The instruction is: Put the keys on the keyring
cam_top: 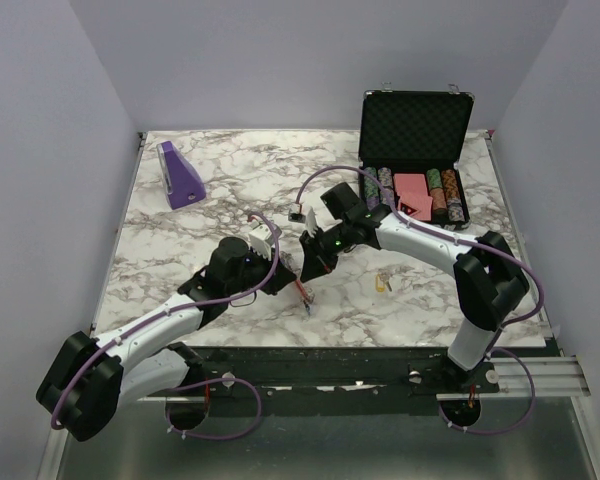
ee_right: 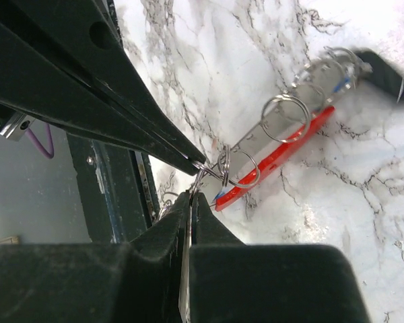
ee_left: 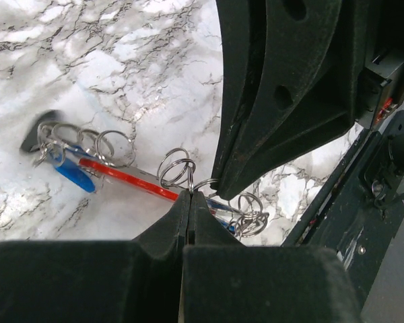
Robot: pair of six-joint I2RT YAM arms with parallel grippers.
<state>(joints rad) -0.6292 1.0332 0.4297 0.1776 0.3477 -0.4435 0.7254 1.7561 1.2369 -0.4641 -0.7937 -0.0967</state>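
Observation:
The keyring hangs between both grippers just above the marble table. In the left wrist view my left gripper is shut on one thin metal ring. The red crescent, a blue key and the grey tag trail off to the left. My right gripper is shut on a neighbouring ring, tip to tip with the left fingertips. The red crescent and the grey tag also show in the right wrist view. A yellow key lies on the table to the right.
An open black case with poker chips and red cards stands at the back right. A purple wedge-shaped object stands at the back left. The table's front edge is close below the grippers.

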